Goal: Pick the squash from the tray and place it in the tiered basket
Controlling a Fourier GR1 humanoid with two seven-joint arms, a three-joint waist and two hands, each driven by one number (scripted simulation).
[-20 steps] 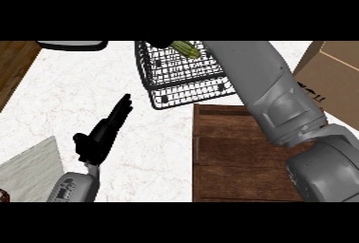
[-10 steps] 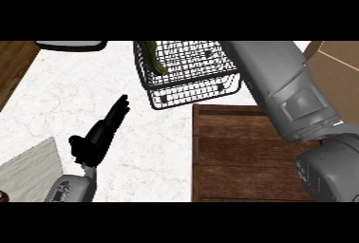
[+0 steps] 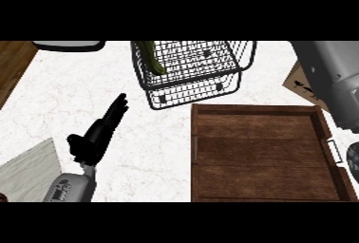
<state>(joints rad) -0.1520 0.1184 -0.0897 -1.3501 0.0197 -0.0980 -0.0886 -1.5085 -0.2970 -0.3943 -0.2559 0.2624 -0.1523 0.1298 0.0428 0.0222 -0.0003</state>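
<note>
Resting straight-fingered and holding nothing on the white marble counter [image 3: 63, 95], the black left hand [image 3: 98, 133] lies left of the dark wooden tray [image 3: 259, 156], while the green elongated squash [image 3: 152, 57] sits inside the black wire tiered basket [image 3: 203, 90].

Bare counter [image 3: 63, 95] left of basket [image 3: 193, 71] (tray [image 3: 256, 152] right).

We see the green squash [image 3: 151, 58] lying in the upper tier of the black wire tiered basket [image 3: 193, 71], against its left side. Just below the basket sits the wooden tray [image 3: 263, 154] on the white marble desk [image 3: 63, 95]. Our left hand [image 3: 98, 135] rests at lower left, its fingers [image 3: 118, 105] straight and pointing up toward the basket. A grey forearm [image 3: 333, 80] crosses the right edge.
</note>
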